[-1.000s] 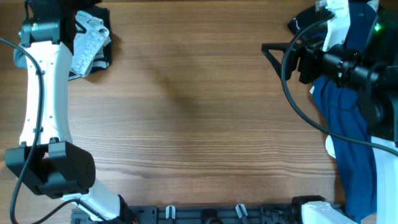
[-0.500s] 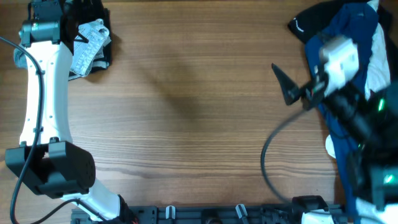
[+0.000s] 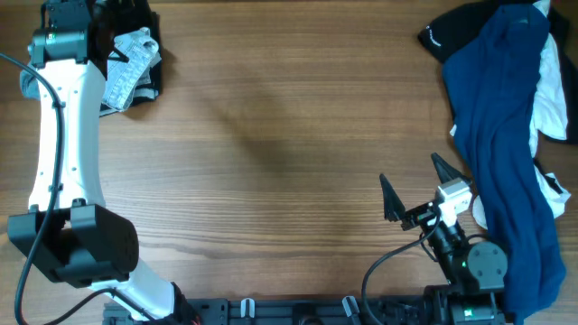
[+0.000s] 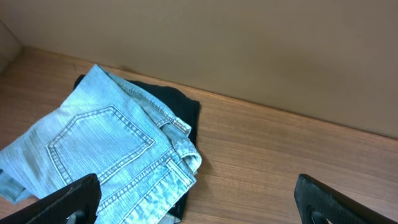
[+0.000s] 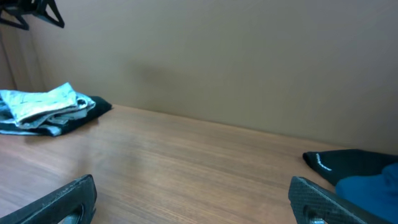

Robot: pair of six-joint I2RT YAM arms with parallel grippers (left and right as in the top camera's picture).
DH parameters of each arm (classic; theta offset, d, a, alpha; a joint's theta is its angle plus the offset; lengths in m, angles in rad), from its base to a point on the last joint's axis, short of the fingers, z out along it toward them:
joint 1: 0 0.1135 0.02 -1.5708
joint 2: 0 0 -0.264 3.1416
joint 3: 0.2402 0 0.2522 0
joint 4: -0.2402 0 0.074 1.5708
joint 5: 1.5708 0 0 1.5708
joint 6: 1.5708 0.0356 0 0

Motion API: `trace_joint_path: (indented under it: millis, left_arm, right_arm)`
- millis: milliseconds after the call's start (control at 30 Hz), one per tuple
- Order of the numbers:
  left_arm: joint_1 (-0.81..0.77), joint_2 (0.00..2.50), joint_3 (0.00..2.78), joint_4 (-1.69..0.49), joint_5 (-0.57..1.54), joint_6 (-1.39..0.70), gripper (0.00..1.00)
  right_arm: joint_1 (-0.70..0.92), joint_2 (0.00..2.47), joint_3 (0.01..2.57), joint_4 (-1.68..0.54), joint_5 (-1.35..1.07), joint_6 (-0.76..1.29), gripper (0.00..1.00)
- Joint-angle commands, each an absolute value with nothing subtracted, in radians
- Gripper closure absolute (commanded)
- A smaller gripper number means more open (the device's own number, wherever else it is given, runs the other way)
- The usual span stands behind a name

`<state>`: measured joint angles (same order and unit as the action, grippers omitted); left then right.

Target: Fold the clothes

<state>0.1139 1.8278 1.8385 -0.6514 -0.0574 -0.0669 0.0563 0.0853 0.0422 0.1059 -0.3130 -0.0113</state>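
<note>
Folded light-blue denim shorts (image 3: 129,65) lie on a black garment (image 3: 152,83) at the table's far left corner; in the left wrist view the shorts (image 4: 106,155) show a stitched back pocket. My left gripper (image 4: 196,205) is open and empty high above them. A heap of clothes lies at the right edge: a navy-blue garment (image 3: 501,144), a black one (image 3: 442,34) and a white one (image 3: 549,99). My right gripper (image 3: 417,188) is open and empty, well above the table, left of the navy garment. In the right wrist view the shorts (image 5: 43,102) lie far left.
The wooden table (image 3: 289,153) spans the view. The left arm (image 3: 63,153) runs along the left edge. A black rail (image 3: 298,311) with the arm bases lies along the front edge.
My right arm has drawn back from the heap at the far right toward the front edge, gripper open. The navy garment now lies stretched down the right side. The left arm has not moved.
</note>
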Motion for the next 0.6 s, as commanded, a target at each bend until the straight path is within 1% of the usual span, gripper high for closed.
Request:
trace_joint_path:
  millis: [0,100,567]
  left_arm:
    - [0.118,1.835,1.833,-0.648,-0.05,-0.084,0.0]
    - [0.118,1.835,1.833,-0.648,-0.05,-0.084,0.0]
    - [0.118,1.835,1.833,-0.649,-0.05,-0.084,0.0]
  right_arm:
    - [0.052,0.01,0.005,0.064,-0.262,-0.001,0.0]
    - [0.051,0.003,0.005,0.022,-0.24,-0.001,0.0]
    - [0.051,0.005,0.005,0.021,-0.24,0.0,0.0]
